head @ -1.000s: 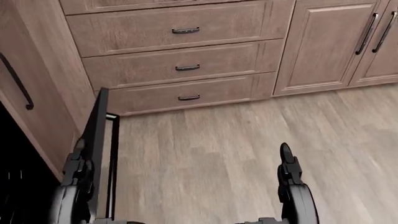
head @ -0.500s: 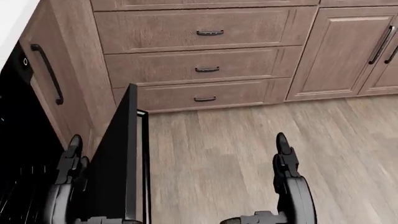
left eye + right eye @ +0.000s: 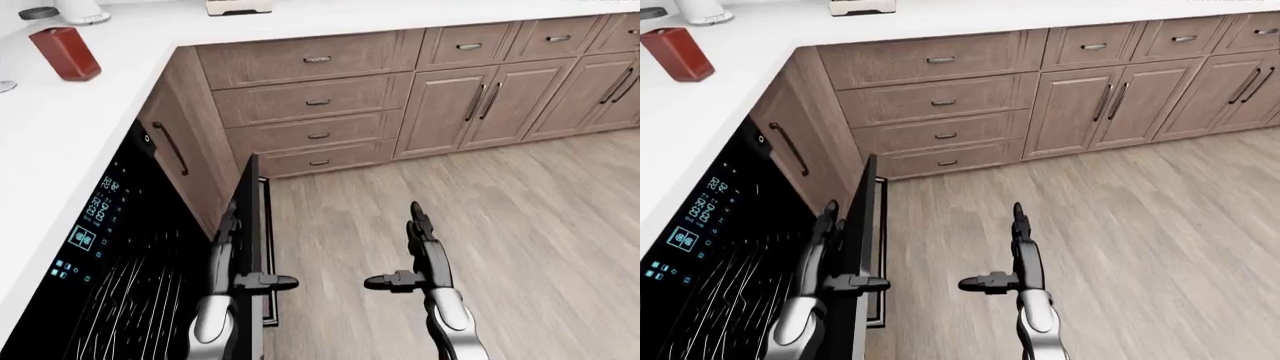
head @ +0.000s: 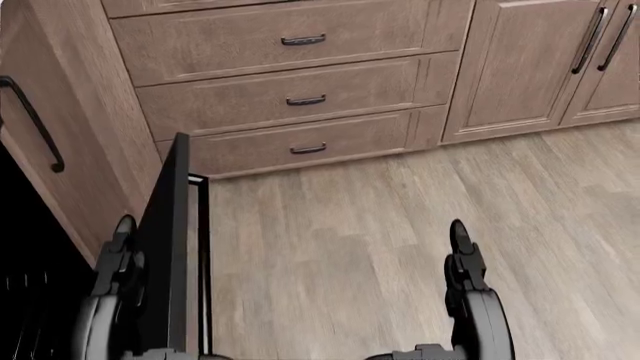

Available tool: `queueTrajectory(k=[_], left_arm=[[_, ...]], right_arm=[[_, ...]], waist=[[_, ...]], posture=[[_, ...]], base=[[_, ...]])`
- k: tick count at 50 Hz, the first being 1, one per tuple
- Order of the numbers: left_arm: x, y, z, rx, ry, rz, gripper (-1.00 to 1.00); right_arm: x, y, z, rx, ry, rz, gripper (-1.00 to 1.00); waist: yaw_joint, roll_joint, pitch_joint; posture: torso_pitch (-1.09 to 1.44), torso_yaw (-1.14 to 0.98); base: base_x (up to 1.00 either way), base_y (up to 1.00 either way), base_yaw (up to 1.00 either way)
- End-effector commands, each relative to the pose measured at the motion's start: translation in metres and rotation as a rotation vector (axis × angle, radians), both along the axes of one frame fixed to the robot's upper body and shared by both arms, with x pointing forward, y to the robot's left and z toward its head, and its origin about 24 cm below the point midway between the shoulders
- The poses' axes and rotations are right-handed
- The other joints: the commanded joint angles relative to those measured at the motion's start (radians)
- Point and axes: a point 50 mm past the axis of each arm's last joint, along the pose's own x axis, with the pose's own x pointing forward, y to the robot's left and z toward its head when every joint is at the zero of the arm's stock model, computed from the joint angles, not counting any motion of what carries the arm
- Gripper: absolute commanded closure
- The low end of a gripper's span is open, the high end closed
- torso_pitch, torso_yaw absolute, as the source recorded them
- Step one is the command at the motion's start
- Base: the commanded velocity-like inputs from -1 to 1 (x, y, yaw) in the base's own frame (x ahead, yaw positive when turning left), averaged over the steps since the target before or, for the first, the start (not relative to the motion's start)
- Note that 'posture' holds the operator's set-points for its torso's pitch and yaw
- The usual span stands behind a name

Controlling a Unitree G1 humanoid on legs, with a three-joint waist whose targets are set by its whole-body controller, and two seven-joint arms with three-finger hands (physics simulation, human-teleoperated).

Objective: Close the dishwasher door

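Observation:
The black dishwasher door (image 3: 250,225) stands partly open and shows nearly edge-on at the lower left of the left-eye view. To its left are the dark interior with wire racks (image 3: 130,300) and the lit control strip (image 3: 95,214). My left hand (image 3: 240,259) is open: its straight fingers (image 3: 226,232) lie along the door's inner side, and its thumb reaches across the door's edge. My right hand (image 3: 405,259) is open too, fingers pointing up and thumb out to the left. It hangs over the floor to the right of the door, touching nothing.
A wooden cabinet front with a dark handle (image 3: 172,146) adjoins the dishwasher. Drawers (image 3: 318,101) and cabinet doors (image 3: 480,101) run across the top. A red canister (image 3: 65,52) stands on the white counter (image 3: 60,127). Wood floor (image 3: 540,225) spreads to the right.
The whole head view swung one way and then back, so the camera moved. Both hands keep about the same places relative to the door, with no clear change in the door's angle.

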Motion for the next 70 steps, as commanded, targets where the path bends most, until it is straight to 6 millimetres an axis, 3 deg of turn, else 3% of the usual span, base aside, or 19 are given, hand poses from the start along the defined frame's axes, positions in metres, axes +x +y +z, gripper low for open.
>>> queueTrajectory(k=[1,6,9,14,17,32,41,50,70], left_arm=[[0.003,0.001,0.016,0.009,-0.083,0.001,-1.00],[0.005,-0.006,0.020,-0.065,-0.057,-0.024,-1.00],[0.018,-0.010,0.017,-0.104,-0.026,-0.023,-1.00],[0.027,-0.024,0.048,-0.150,-0.036,-0.048,-1.00],[0.035,-0.039,0.057,-0.165,-0.022,-0.083,-1.00],[0.062,-0.113,0.042,-0.360,0.189,-0.271,-1.00],[0.074,-0.152,0.018,-0.401,0.293,-0.354,-1.00],[0.098,-0.154,0.001,-0.433,0.308,-0.232,-1.00],[0.097,-0.148,-0.018,-0.435,0.362,-0.179,-1.00]], right_arm=[[0.006,0.002,0.017,-0.001,-0.090,0.009,-1.00],[0.006,0.001,0.016,0.001,-0.087,0.007,-1.00],[0.006,0.001,0.016,0.003,-0.088,0.007,-1.00],[0.006,0.000,0.016,0.004,-0.087,0.005,-1.00],[0.006,-0.001,0.016,0.006,-0.087,0.003,-1.00],[0.004,-0.005,0.018,0.012,-0.092,-0.006,-1.00],[0.003,-0.006,0.019,0.014,-0.096,-0.010,-1.00],[0.003,-0.006,0.019,0.014,-0.097,-0.011,-1.00],[0.004,-0.005,0.018,0.014,-0.094,-0.005,-1.00]], waist=[[0.001,-0.004,-0.016],[0.000,-0.008,-0.020],[0.002,-0.013,-0.021],[0.000,-0.014,-0.028],[0.001,-0.015,-0.029],[0.005,-0.029,-0.023],[0.006,-0.040,-0.018],[0.005,-0.050,0.012],[0.000,-0.048,0.104]], posture=[[0.01,0.00],[0.01,0.00],[0.01,0.00],[0.01,0.00],[0.01,0.00],[0.01,0.00],[0.03,0.00],[0.08,0.00],[0.26,0.00]], base=[[0.00,0.00,0.00],[0.00,0.00,0.00],[0.00,0.00,0.00],[0.00,0.00,0.00],[0.00,0.00,0.00],[0.00,0.00,0.00],[0.00,0.00,0.00],[0.00,0.00,0.00],[0.00,0.00,0.00]])
